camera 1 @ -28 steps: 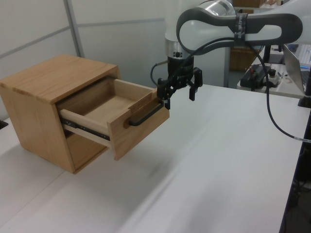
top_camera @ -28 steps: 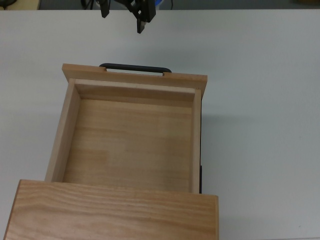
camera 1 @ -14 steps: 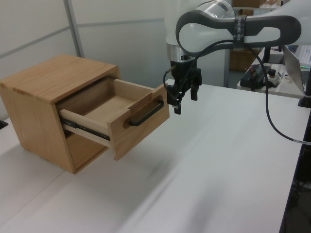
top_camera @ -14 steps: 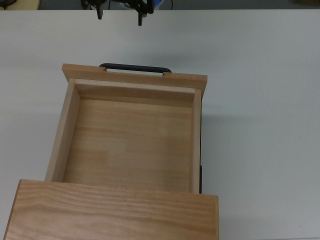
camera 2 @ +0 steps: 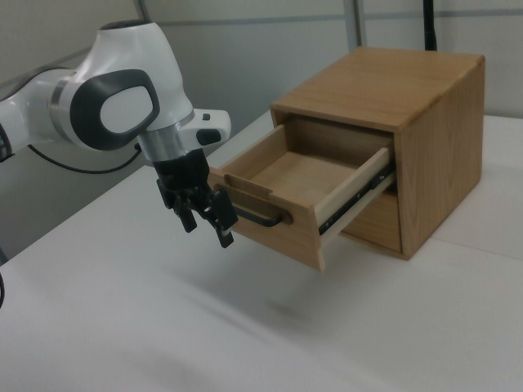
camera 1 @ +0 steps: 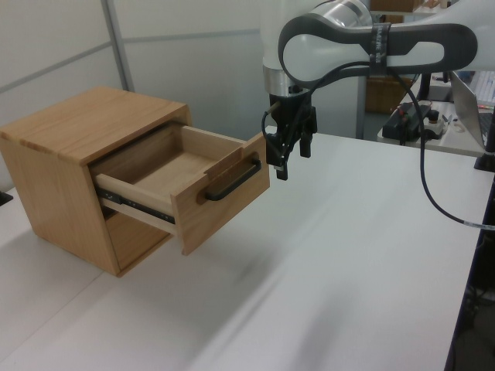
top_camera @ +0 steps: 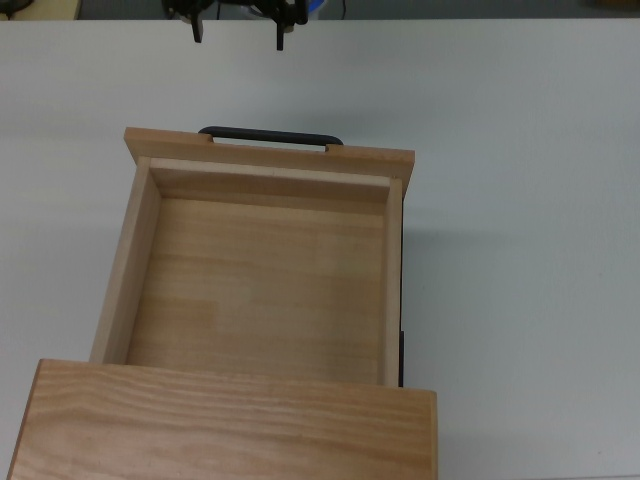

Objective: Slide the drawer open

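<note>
The drawer (top_camera: 262, 265) stands pulled well out of the cabinet (camera 1: 73, 135) — its black handle (camera 2: 260, 217) faces away from the cabinet, toward the gripper (camera 2: 206, 220). The gripper hangs just in front of the handle without touching it, fingers spread and holding nothing — all above the white table (camera 1: 348, 270).

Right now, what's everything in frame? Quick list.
Cabinet: one, light wood, on the table at the left view's left.
Drawer: one, light wood, pulled well out of the cabinet, empty inside.
Handle: one, black bar, on the drawer's front panel.
Table: one, white, under everything.
Arm: one, white and dark grey, reaching in from the left view's right.
Hand: one, black, open, just in front of the handle, not touching it.
</note>
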Robot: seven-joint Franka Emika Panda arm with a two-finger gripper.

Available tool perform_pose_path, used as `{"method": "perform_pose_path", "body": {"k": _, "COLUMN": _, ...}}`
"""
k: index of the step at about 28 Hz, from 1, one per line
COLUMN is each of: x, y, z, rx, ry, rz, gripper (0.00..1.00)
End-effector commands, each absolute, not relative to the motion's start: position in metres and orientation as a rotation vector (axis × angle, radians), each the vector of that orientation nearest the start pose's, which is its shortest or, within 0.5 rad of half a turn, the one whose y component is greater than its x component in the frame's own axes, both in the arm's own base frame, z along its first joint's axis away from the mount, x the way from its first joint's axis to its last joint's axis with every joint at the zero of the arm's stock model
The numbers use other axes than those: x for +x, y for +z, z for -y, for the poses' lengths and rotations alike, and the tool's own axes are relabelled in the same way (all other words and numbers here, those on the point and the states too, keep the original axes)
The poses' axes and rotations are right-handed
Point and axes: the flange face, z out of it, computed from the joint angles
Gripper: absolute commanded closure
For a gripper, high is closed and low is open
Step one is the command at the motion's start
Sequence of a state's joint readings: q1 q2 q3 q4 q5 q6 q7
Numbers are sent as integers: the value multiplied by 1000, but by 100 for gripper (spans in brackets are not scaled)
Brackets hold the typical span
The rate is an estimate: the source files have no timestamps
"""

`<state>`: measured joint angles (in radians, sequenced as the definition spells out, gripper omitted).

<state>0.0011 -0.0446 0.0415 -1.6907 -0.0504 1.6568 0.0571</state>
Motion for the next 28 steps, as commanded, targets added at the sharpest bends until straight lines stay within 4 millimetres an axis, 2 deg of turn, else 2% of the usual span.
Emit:
{"method": "perform_pose_path", "body": {"k": 1, "x": 555, "y": 597, "z": -16, "rx": -3203, "ry": 21, "rz": 35, "gripper": 0}}
{"method": "perform_pose_path", "body": {"k": 10, "x": 559, "y": 587, "z": -20, "rx": -3191, "ry": 53, "rz": 25, "gripper": 0}}
{"method": "perform_pose_path", "body": {"k": 28, "x": 560, "y": 597, "z": -23, "rx": -3189, "ry": 19, "rz": 39, "gripper": 0}}
